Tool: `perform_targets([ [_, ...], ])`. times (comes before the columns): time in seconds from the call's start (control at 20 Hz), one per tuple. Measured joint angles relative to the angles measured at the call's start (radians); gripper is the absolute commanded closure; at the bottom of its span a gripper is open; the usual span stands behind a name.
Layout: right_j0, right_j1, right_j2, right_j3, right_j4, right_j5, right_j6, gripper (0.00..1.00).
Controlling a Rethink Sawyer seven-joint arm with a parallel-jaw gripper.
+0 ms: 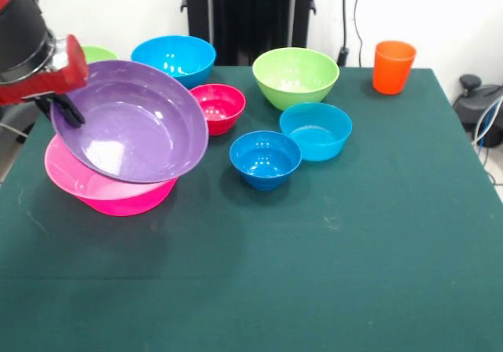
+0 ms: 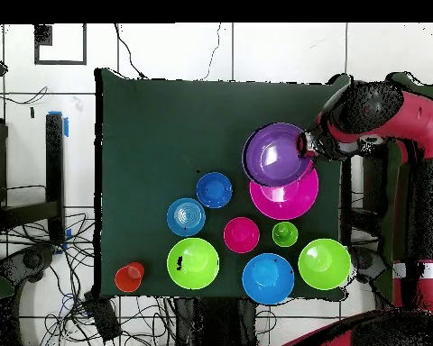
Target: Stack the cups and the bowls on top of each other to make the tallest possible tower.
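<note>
My gripper is shut on the left rim of the wide purple bowl and holds it tilted, its inside facing the camera. The bowl hangs over the huge pink bowl, with its low side at the pink rim. I cannot tell whether they touch. In the overhead view the gripper grips the purple bowl, which overlaps the pink bowl. The orange cup stands at the far right corner. The short lime-green cup shows only from overhead.
Standing on the table are a large blue bowl, a small red bowl, a lime-green bowl, a teal bowl and a small blue bowl. A second lime-green bowl is half hidden behind the arm.
</note>
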Motion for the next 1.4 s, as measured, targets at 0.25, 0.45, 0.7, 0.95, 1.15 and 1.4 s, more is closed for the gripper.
perform_targets([
  [0.25,-0.022,0.000,-0.003,0.000,0.000,0.000,0.000,1.00],
  [0.45,-0.039,-0.005,-0.008,0.009,0.000,0.000,0.000,1.00],
  [0.7,-0.072,-0.025,-0.024,0.049,0.000,0.000,0.000,1.00],
  [0.95,-0.106,-0.045,-0.033,0.096,0.000,0.000,0.000,1.00],
  [1.15,-0.138,-0.065,-0.039,0.148,0.000,-0.002,0.000,1.00],
  [1.4,-0.179,-0.097,-0.046,0.239,0.000,-0.044,0.000,1.00],
])
